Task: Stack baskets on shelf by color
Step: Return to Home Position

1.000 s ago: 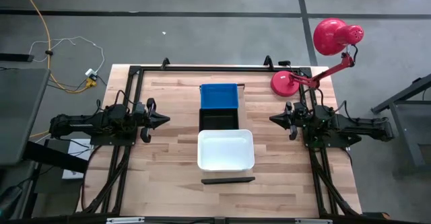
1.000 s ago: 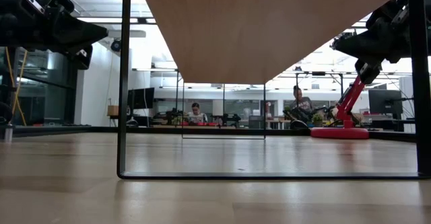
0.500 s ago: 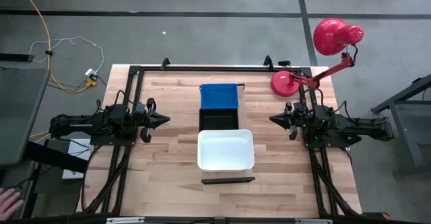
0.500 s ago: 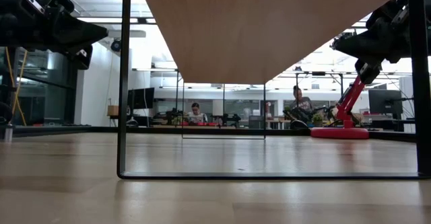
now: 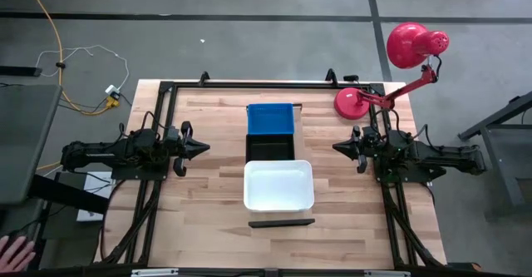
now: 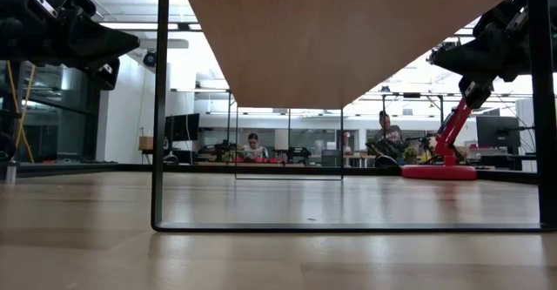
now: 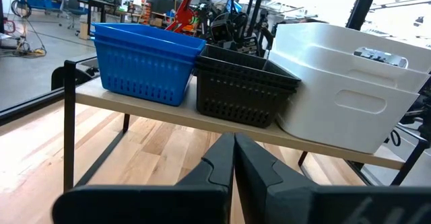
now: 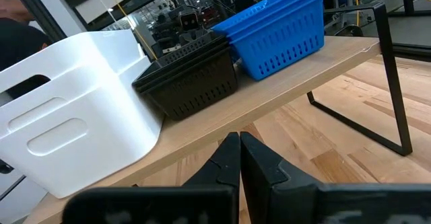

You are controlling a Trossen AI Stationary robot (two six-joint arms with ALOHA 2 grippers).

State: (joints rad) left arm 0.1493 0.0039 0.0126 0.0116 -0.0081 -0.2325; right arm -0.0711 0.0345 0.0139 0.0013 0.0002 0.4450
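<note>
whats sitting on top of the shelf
Three stacks stand side by side on the shelf: blue baskets, black baskets in the middle, white baskets. Each top basket covers the inside of the one beneath it, so that cannot be checked.

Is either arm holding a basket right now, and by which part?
Nothing is held: left gripper and right gripper have jaws shut and empty.
</note>
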